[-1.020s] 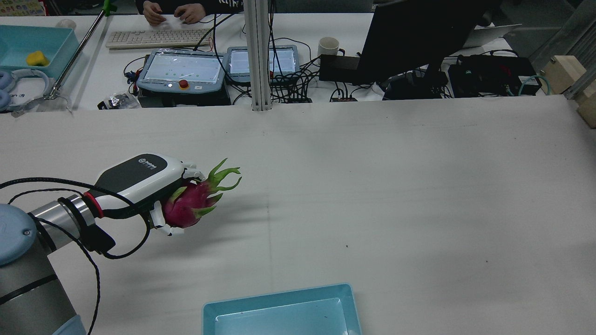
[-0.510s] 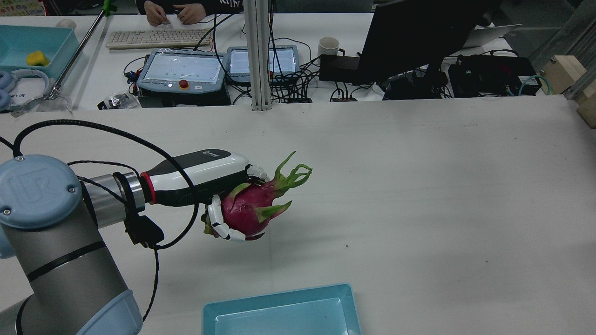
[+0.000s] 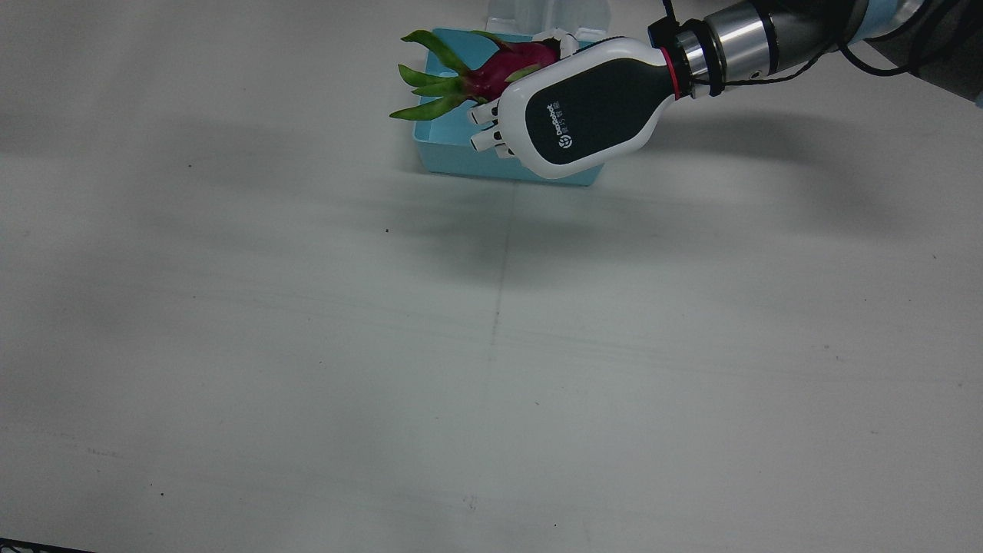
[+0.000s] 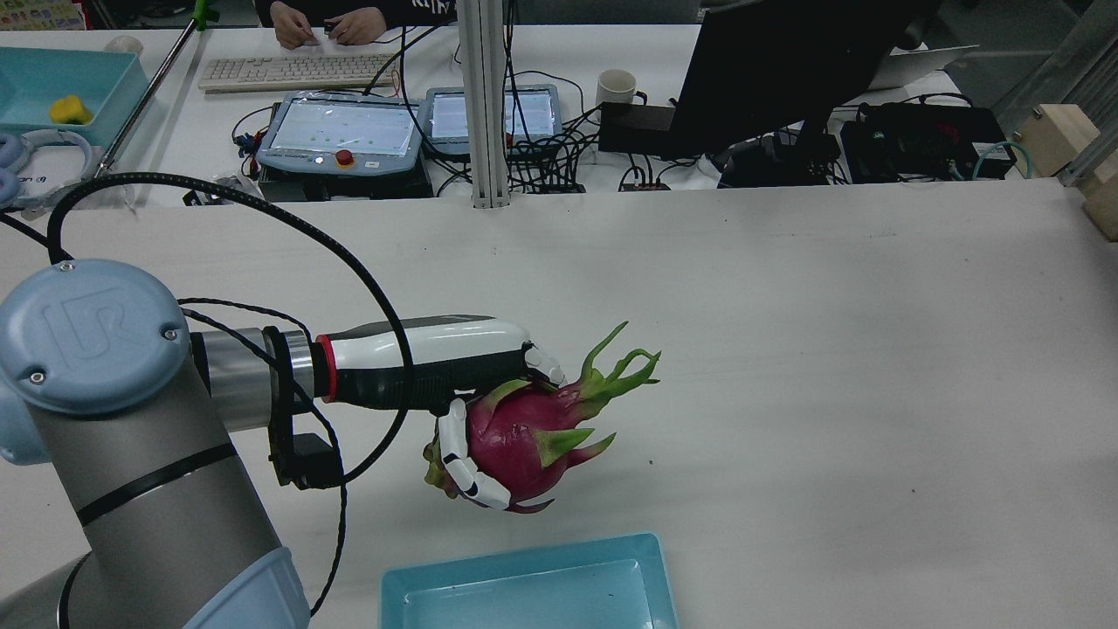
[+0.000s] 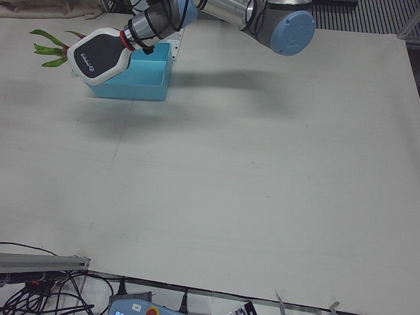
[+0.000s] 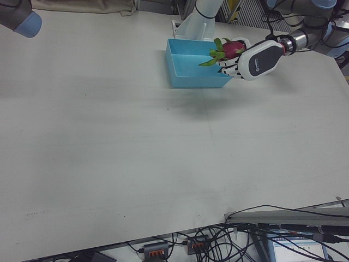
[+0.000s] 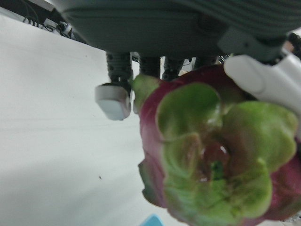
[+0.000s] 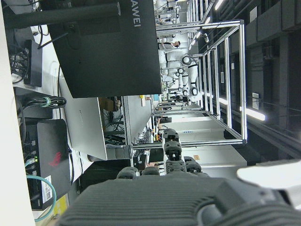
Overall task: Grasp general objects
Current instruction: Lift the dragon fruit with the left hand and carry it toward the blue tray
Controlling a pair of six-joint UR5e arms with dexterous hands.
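My left hand (image 4: 437, 367) is shut on a magenta dragon fruit (image 4: 524, 445) with green scales and holds it in the air, palm down, green tips pointing away from the arm. In the rear view the fruit hangs just beyond the far rim of a light blue tray (image 4: 524, 585). In the front view the hand (image 3: 591, 107) and fruit (image 3: 511, 65) overlap the tray (image 3: 445, 157). The left hand view shows the fruit's (image 7: 211, 155) green end close up, fingertips (image 7: 113, 101) against it. My right hand (image 8: 188, 202) shows only as its dark body in its own view.
The white table (image 4: 830, 349) spreads wide to the right of the fruit. Behind its far edge stand a post (image 4: 485, 105), two teach pendants (image 4: 341, 131), a monitor (image 4: 786, 70) and cables. A right arm joint (image 6: 16, 16) sits at the table's corner.
My left arm has swung right and toward the tray, carrying the dragon fruit from the table's left side to just beyond the tray's far rim. The grip is unchanged.
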